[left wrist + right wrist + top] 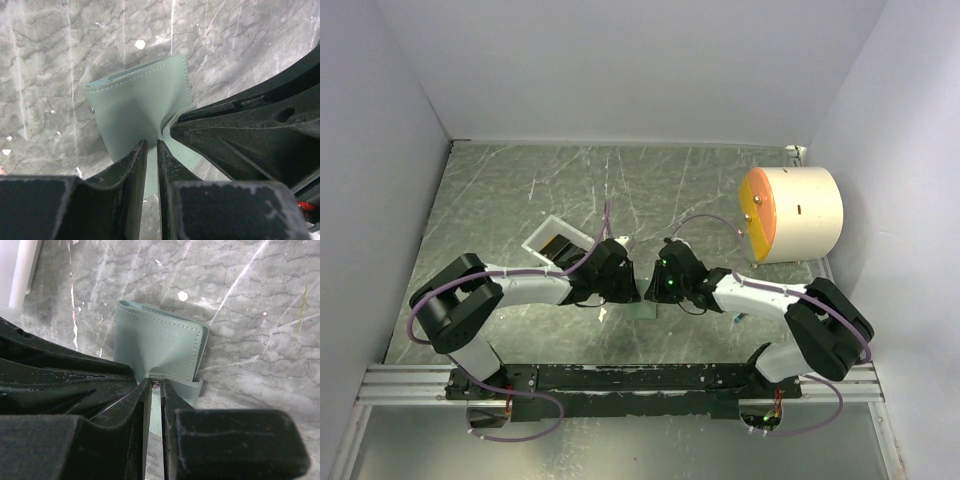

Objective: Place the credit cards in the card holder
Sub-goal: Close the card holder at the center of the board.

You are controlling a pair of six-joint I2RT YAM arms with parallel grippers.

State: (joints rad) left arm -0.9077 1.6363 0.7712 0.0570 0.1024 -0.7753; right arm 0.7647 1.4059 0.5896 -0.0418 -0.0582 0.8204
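The grey-green marbled table (520,190) carries a shallow white rectangular tray (538,233) left of centre. Well to the right of that tray stands a cream drum with an orange end face (805,212).

The task looks to be at an early step. The credit cards (560,246), thin flat rectangles that read dark with a yellow-orange strip showing, lie inside the tray, and none has reached the card holder. The card holder (137,100), a small pale sage-green leather wallet with stitched edges, sits on the table just to the right of the tray and nearer the arm bases. It is folded shut. By my judgement it must be opened first, then every card has to be carried across from the tray.

The white-and-black left arm (510,290) reaches inward past the near side of the tray. The matching right arm (770,300) comes in from the opposite side, so the two wrists nearly meet over the wallet.

The left gripper (151,145) is almost closed, with a sliver of the green leather edge pinched between its fingers. The right gripper (154,385) is just as narrow and grips the wallet at its strap (192,387). A small metal snap stud (91,107) shows at the right gripper's fingertips.
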